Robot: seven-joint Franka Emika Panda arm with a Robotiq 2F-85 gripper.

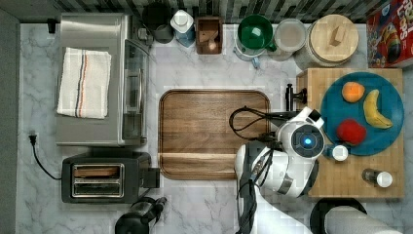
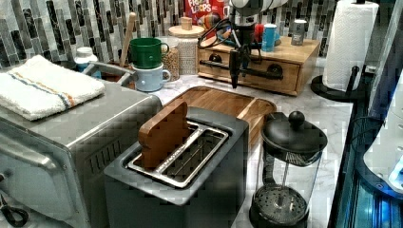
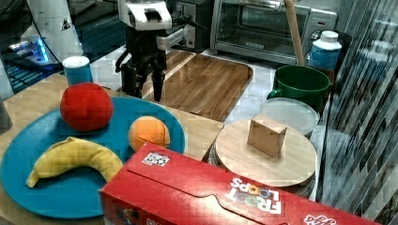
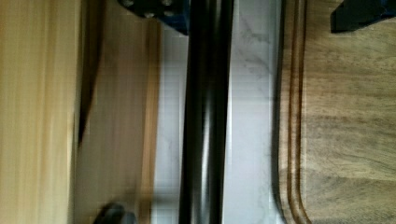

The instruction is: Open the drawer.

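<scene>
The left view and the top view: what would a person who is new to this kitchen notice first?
Probably the white robot arm, whose black pincer hangs open in front of the light wooden drawer, straddling its long black handle. Next, the blue plate on top of the wooden box, holding a banana, an orange and a red ball. The big brown tray lies in the middle of the marble counter.

A kitchen counter.
Marble counter [image 1: 209, 73] below a tiled wall, with a toaster oven [image 1: 97, 78], toaster [image 1: 104, 178], coffee press [image 2: 287, 175], mugs [image 2: 148, 52] and fruit plate [image 3: 80, 187].
</scene>
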